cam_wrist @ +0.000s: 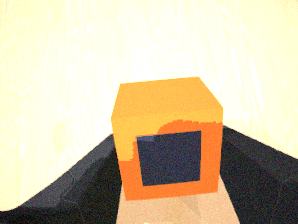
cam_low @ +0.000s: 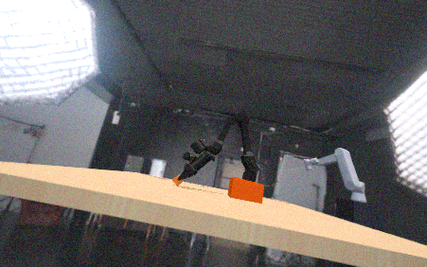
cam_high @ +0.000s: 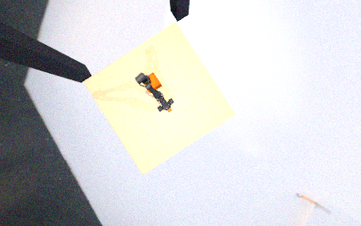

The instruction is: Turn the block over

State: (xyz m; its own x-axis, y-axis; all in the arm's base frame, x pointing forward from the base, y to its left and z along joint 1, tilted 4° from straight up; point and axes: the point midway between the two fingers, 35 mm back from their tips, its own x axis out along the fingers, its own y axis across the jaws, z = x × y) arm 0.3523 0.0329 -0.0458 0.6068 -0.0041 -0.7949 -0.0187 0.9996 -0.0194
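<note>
The small orange block [cam_high: 170, 109] [cam_low: 177, 181] [cam_wrist: 162, 97] is held between the two black fingers. Its marked side, with a dark blue square [cam_wrist: 169, 159], faces back toward the wrist camera. My gripper [cam_low: 179, 178] [cam_wrist: 166, 138] is shut on the block, one finger on each side. In the exterior view the gripper slants down to the left and the block is tilted, with its lowest corner at or just above the table [cam_high: 180, 140] [cam_low: 118, 194]. Whether that corner touches the wood cannot be told.
A larger orange box [cam_high: 155, 80] [cam_low: 246, 190] stands on the table close to the arm's base. Two dark posts [cam_high: 40, 54] [cam_high: 179, 9] show by the table's corners in the top view. A pale robot arm [cam_low: 347, 170] stands in the background.
</note>
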